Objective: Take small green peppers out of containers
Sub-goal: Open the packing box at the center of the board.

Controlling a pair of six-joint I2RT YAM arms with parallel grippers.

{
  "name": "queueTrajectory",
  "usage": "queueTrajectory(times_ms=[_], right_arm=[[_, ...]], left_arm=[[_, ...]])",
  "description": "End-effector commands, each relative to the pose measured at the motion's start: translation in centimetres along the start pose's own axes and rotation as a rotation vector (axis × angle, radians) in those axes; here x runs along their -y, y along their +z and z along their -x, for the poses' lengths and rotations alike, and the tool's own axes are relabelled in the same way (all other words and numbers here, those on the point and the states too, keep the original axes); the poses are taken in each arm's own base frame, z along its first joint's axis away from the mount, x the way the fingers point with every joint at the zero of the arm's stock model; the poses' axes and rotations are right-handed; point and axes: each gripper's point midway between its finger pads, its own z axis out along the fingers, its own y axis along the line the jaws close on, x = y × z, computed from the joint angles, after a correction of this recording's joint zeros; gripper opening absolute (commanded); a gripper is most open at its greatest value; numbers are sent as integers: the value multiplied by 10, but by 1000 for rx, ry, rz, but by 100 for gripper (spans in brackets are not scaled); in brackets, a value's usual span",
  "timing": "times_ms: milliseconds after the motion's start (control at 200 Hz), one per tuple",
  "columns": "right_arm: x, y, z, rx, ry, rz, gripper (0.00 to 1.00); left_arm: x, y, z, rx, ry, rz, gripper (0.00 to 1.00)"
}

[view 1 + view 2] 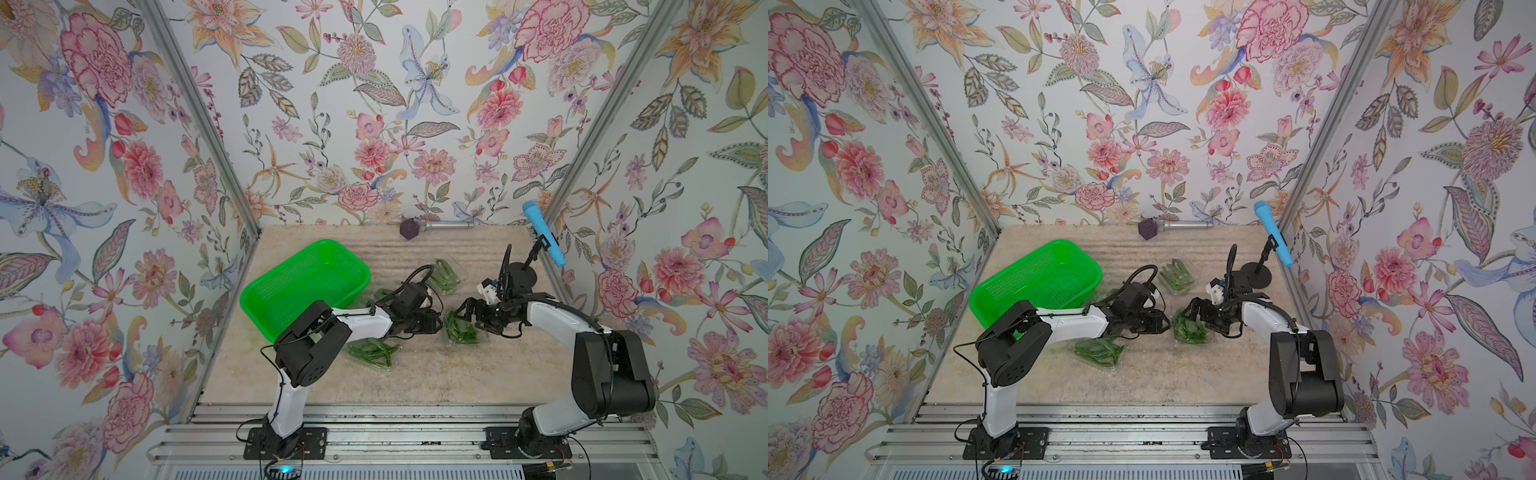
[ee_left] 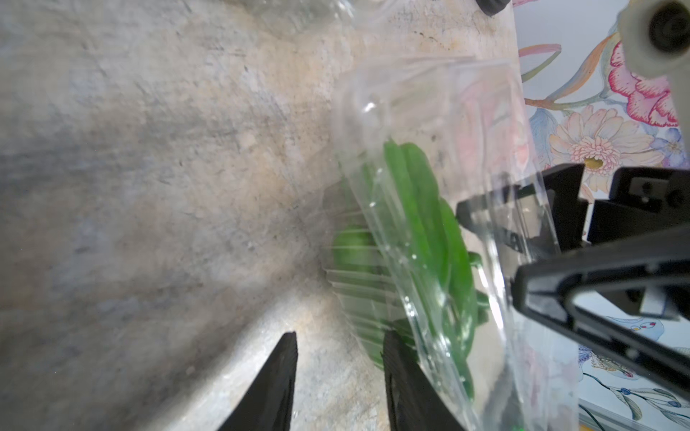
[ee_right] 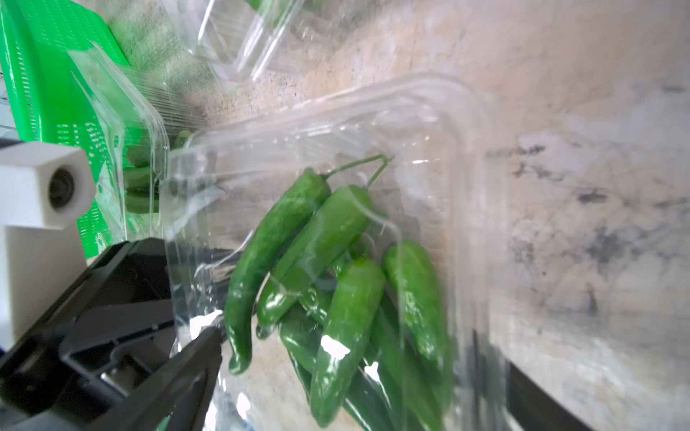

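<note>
A green basket (image 1: 305, 286) is noted on the left rear part of the table (image 1: 415, 378), and positions are given from it. Four clear boxes are recorded in both top views. The near container (image 1: 376, 296) lies just beside the basket's right wall and is partly hidden by the left arm. The front container (image 1: 374, 352) lies off the basket's front right corner. The rear container (image 1: 446, 276) lies to the basket's right. The middle container (image 1: 462, 330) lies farther right again, well apart from the basket. Small green peppers (image 3: 336, 298) are seen packed inside the middle container, under clear plastic, and green peppers show in the other three as well. The left gripper (image 2: 339, 337) is placed at the basket-side end of the middle container; its fingers (image 2: 278, 380) are held partly apart with bare table between them, and one finger lies against the clear wall. The right gripper (image 1: 467, 316) is placed at the opposite end, with its fingers spread wide about the clear plastic; whether the plastic is pressed cannot be told
</note>
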Motion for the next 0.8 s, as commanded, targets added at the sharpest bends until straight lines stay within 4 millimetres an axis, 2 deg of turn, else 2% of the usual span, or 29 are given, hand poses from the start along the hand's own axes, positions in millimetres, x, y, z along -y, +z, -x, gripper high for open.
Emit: queueTrajectory(times_ms=[0,465,796], right_arm=[[-12,-3,9,8,-35,40,99],[1,-1,5,0,-45,-21,100],[2,-2,8,9,-50,-36,100]], left_arm=[[12,-14,1,25,24,11,42],[-18,-19,3,41,-35,164,42],[-14,-29,24,116,-81,81,43]])
